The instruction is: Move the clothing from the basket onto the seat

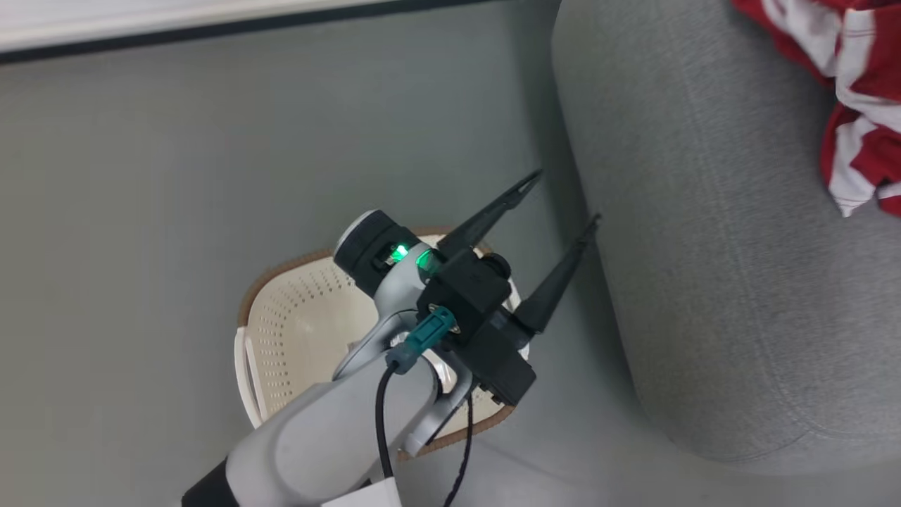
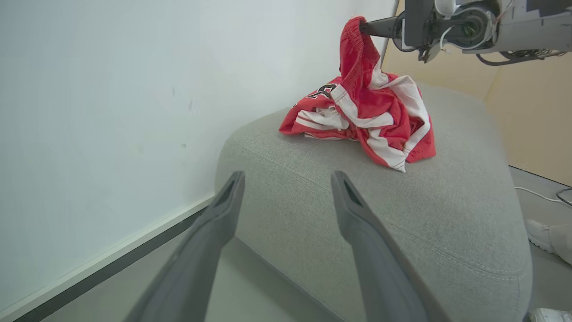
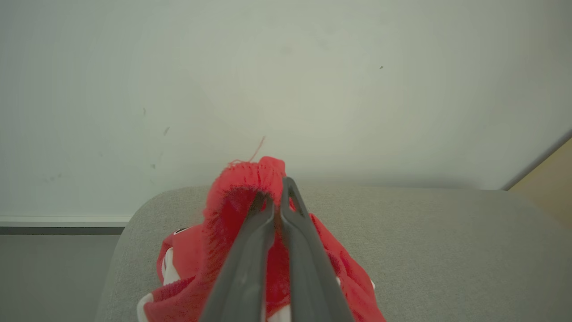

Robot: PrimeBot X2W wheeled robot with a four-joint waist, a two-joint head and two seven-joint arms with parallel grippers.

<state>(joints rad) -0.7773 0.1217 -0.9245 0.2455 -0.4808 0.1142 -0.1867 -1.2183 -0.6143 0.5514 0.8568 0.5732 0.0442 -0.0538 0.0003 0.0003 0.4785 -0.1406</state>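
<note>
The seat point(image 2: 402, 214) is the big grey lump straight ahead of the left jaws, which are spread wide with nothing in them. The basket point(image 1: 295, 331) sits on the floor right under those left jaws, and what I can see of its inside looks empty. The clothing point(image 2: 375, 116) is piled on the seat, well beyond the left jaws' tips. The right jaws are clamped tight on a red elastic-looking edge, holding it up while the rest slumps below them. Nearly done, I'd say. My worry: if the right jaws back off before letting go, or the knit snags on a tip, the garment gets dragged along and could pull the heap off the seat's edge.
</note>
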